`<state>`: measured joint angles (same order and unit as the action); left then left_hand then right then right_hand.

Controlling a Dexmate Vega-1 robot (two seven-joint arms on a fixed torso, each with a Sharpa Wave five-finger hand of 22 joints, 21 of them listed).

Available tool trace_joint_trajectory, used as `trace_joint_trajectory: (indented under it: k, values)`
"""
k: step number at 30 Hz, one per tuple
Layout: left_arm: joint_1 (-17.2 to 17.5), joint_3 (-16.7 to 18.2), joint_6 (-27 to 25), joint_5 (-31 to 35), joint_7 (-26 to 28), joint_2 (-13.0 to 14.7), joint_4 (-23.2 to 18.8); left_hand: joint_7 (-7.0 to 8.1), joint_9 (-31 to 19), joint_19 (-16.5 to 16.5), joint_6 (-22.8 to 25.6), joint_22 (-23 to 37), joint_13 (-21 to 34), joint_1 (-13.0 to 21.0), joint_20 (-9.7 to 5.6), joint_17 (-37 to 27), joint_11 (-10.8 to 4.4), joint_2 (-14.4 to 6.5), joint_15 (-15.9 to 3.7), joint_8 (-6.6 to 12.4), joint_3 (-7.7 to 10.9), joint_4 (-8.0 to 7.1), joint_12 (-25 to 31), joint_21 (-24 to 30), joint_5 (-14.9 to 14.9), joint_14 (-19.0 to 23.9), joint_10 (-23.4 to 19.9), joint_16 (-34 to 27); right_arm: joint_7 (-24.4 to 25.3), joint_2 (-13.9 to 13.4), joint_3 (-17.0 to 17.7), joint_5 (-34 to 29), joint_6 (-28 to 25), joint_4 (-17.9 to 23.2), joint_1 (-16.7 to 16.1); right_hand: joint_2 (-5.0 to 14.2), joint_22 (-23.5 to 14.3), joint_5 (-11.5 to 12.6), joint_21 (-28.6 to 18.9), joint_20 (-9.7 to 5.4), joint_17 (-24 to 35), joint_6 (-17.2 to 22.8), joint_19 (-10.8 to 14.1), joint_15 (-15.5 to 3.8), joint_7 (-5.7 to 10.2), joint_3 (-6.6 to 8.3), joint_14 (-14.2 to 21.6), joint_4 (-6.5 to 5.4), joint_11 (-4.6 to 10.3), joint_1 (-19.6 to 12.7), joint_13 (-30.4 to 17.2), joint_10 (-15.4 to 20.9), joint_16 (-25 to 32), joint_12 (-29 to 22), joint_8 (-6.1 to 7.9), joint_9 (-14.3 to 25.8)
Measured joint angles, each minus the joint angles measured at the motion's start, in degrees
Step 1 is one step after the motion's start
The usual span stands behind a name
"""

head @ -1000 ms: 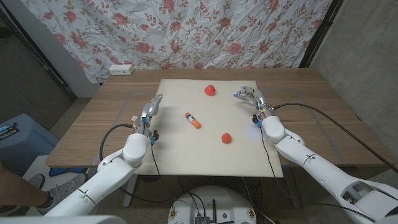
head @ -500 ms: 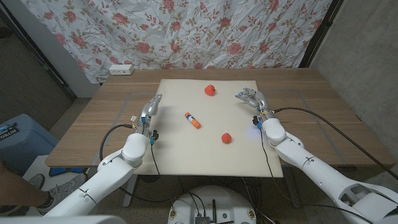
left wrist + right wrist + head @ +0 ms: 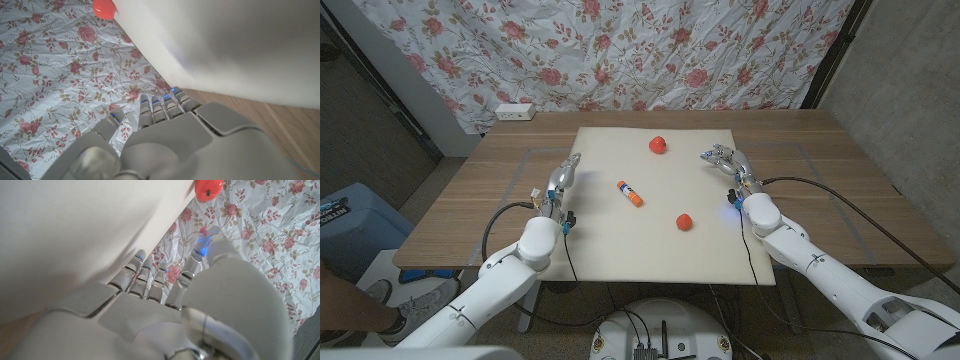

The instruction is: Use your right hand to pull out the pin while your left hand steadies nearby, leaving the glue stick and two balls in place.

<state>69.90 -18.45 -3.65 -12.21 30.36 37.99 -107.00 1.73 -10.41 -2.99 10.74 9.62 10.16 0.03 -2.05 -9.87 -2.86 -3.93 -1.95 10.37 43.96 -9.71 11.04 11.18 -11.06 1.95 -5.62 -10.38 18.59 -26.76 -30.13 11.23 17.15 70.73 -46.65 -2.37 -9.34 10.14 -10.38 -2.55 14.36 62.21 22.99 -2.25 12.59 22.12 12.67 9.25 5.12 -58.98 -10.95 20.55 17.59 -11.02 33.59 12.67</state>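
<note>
Scanning from the left: the robot's left hand (image 3: pixel 561 176) stands at the left edge of the cream rectangular mat (image 3: pixel 620 240), fingers straight and holding nothing, as its wrist view confirms. Next comes the white glue stick with the orange cap (image 3: pixel 629 194), lying on its side near the mat's middle. Beyond it, one small red ball (image 3: pixel 659 144) sits toward the far edge and a second red ball (image 3: pixel 684 221) rests nearer the robot. Over on the right, the right hand (image 3: pixel 725 158) hovers by the mat's right edge, thumb and index finger pinched together, the tiny pin between their tips.

And the pin? It's in the right hand's pinch; too small or hidden, so its look is unknown here.

The risks, as I judge them: a reach across the mat from the right could brush the nearer ball, which would likely roll at a touch. The glue stick, being round, might roll too. Handling something this tiny, the fingers could also drag the mat and shift everything.
</note>
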Motion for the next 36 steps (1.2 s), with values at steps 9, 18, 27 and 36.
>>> trace_joint_trajectory:
  k: [9,18,27,36]
  values:
    - [0.5,-0.2,0.1,0.3,0.4,-0.1,-0.1,-0.03,0.0,0.0,0.0,0.0,0.0,0.0,0.00,0.0,0.00,0.0,0.00,0.00,0.00,0.00,0.0,0.0,0.0,0.0,0.0,0.0,-1.0,0.0,-0.2,0.6,0.7,-0.6,0.1,0.99,0.0,0.0,0.0,0.05,-0.3,-2.3,0.0,-0.09,0.02,-0.24,-1.4,0.24,-0.47,-1.0,0.0,-1.3,-0.5,0.2,-0.90,0.0]
    - [0.7,-0.4,0.3,0.5,0.5,-0.1,-0.3,-0.21,0.0,0.0,0.2,0.0,0.0,0.0,0.00,0.0,0.00,0.0,0.00,0.00,0.00,0.00,0.0,0.0,0.0,0.6,0.0,0.0,-1.9,-0.5,-0.4,0.7,0.8,-0.5,0.2,0.50,0.0,0.0,0.0,-0.19,-0.7,-6.9,-0.6,0.21,0.13,-0.77,-2.4,0.15,-0.83,-1.4,0.0,-2.9,-1.5,0.4,-2.79,0.3]
    - [0.0,-0.8,0.5,0.5,-0.1,-0.2,0.5,-0.21,0.0,0.0,0.2,0.0,0.0,0.0,0.00,0.0,0.00,0.0,0.00,0.00,0.00,0.00,0.0,0.0,0.0,0.6,0.0,0.0,-2.8,-1.0,-0.6,0.6,0.6,0.0,0.3,0.09,0.0,0.0,0.0,0.25,-0.9,-10.2,-1.1,-0.01,0.07,-1.26,-3.3,0.15,-1.12,-1.0,0.0,-4.6,-2.1,0.4,-4.67,-0.2]
    - [-0.7,-1.0,0.7,0.5,-0.6,-0.2,1.2,-0.21,0.0,0.0,0.2,0.0,0.0,0.0,0.00,0.0,0.00,0.0,0.00,0.00,0.00,0.00,0.0,0.0,0.0,0.6,0.0,0.0,-3.9,-1.4,-0.9,0.6,0.4,0.1,0.6,-2.01,0.0,0.3,0.0,0.62,-1.1,-15.7,-2.3,0.19,0.04,-2.20,-4.7,-0.17,-1.74,-0.4,0.0,-6.6,-3.0,0.4,-7.94,-1.1]
